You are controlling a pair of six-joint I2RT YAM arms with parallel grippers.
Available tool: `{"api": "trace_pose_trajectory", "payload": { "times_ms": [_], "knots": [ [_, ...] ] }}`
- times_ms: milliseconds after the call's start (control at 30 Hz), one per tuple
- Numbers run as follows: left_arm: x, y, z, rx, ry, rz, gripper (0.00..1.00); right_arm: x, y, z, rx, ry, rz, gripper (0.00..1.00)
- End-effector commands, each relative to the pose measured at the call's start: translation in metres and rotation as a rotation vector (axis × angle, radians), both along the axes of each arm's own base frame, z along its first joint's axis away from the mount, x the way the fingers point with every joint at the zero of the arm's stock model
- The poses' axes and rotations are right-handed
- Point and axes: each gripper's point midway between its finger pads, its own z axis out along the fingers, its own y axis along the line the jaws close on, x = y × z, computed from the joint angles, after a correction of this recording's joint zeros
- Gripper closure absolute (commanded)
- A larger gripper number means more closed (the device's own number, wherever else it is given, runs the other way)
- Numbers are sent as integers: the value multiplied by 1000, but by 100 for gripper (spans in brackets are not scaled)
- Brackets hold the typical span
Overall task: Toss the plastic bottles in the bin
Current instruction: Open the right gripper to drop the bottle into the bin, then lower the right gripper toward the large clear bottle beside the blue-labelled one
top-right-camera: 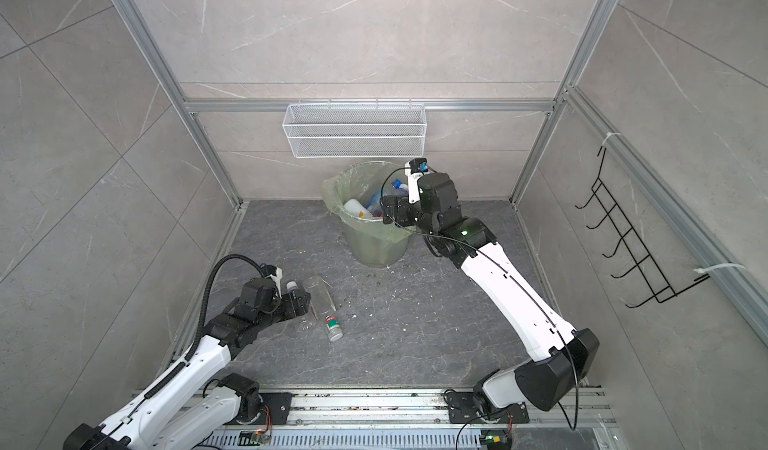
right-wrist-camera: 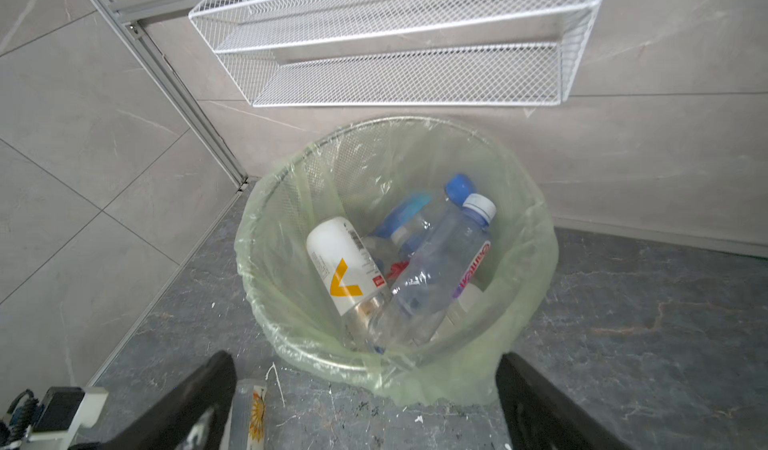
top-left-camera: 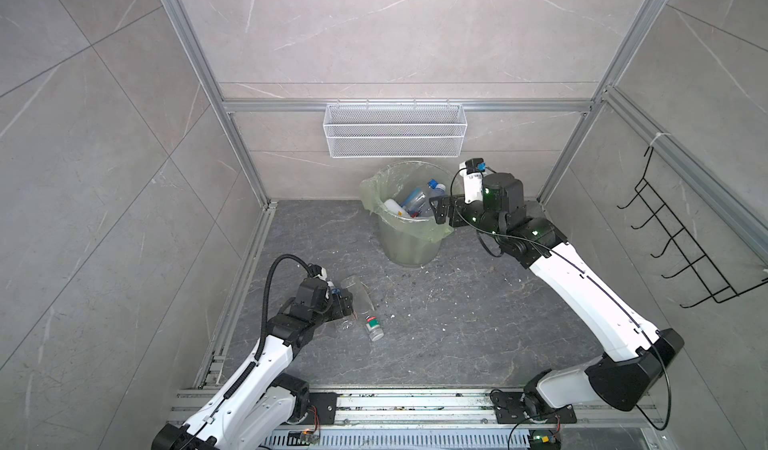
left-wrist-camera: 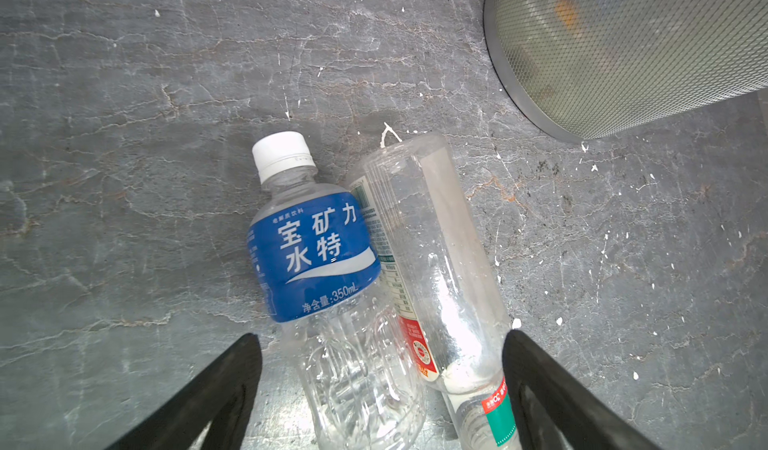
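Near left, low over the dark grey stone-patterned floor [top-left-camera: 457,323]: the left hand [left-wrist-camera: 380,337], released, grasping nothing. Straddles with spread black fingers [left-wrist-camera: 232,377] the near ends of two plastic bottles lying there. Between those fingers: a clear bottle with a blue label and white cap [left-wrist-camera: 316,256], cap toward the far side; touching its right side, a longer clear bottle with a narrow printed strip [left-wrist-camera: 432,227]. Just at that one's near end, a small clear bottle with a green and red label [top-left-camera: 374,326]. Farther right, near the far wall: the round pale grey-green bin with a light green bag [right-wrist-camera: 286,302]. Holds several bottles, among them a white one with a yellow mark [right-wrist-camera: 340,265] and a clear one with purple lettering [right-wrist-camera: 440,269]. Above the bin, on the far wall, a white wire mesh basket [top-left-camera: 395,136]. At the bin's right rim: the right hand [right-wrist-camera: 368,364], released and empty.
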Motion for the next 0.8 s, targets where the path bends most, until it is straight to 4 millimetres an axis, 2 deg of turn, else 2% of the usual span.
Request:
{"api": "trace_pose_trajectory", "payload": {
  "times_ms": [0, 233, 433, 767],
  "knots": [
    [5, 1, 16, -1, -42, 11, 7, -16, 8, 0, 49, -9, 49, 1],
    [2, 4, 12, 4, -33, 25, 7, -46, 31, -51, -34, 48, 120, 3],
    [2, 6, 10, 7, -28, 38, 7, -70, 60, -79, -96, 75, 186, 5],
    [0, 16, 9, 28, -32, 77, 9, -87, 101, -137, -99, 203, 252, 7]
  ]
}}
